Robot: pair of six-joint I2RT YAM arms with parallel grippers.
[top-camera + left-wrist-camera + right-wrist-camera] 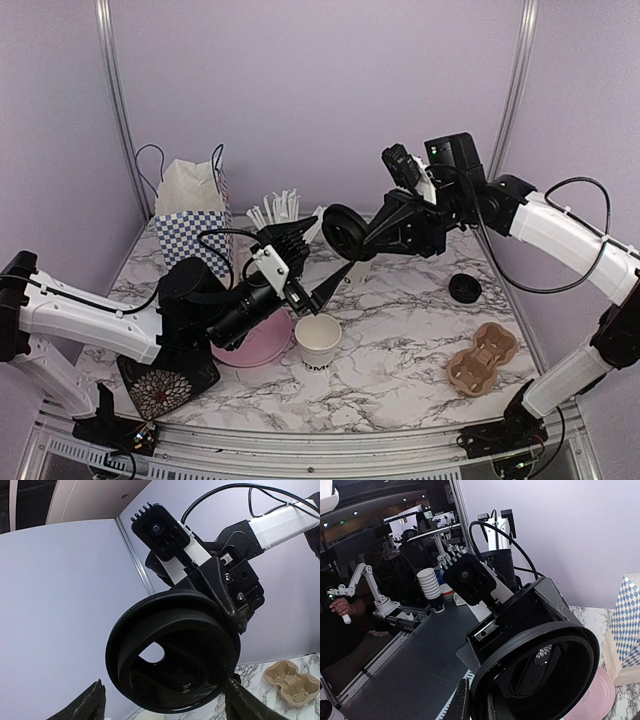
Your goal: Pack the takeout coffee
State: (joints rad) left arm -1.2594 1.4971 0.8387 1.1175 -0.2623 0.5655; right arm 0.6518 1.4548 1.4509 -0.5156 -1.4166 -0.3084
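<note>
One white paper coffee cup (318, 344) stands open, with no lid, on the marble table just to the right of the pink plate. My right gripper (364, 244) (482, 702) is shut on the rim of a round black lid (348, 232) (175, 650) (540, 675) and holds it tilted in the air, above and behind the cup. My left gripper (325, 260) (167, 711) is open and points up at that lid, its fingertips (92, 702) wide apart on either side below it, not touching. A second black lid (463, 288) lies on the table at the right.
A brown cardboard cup carrier (483, 357) (291, 682) lies at the front right. A pink plate (255, 345) (592, 700) sits under the left arm. A checkered paper bag (190, 215) (626, 625) and white sticks (280, 208) stand at the back left.
</note>
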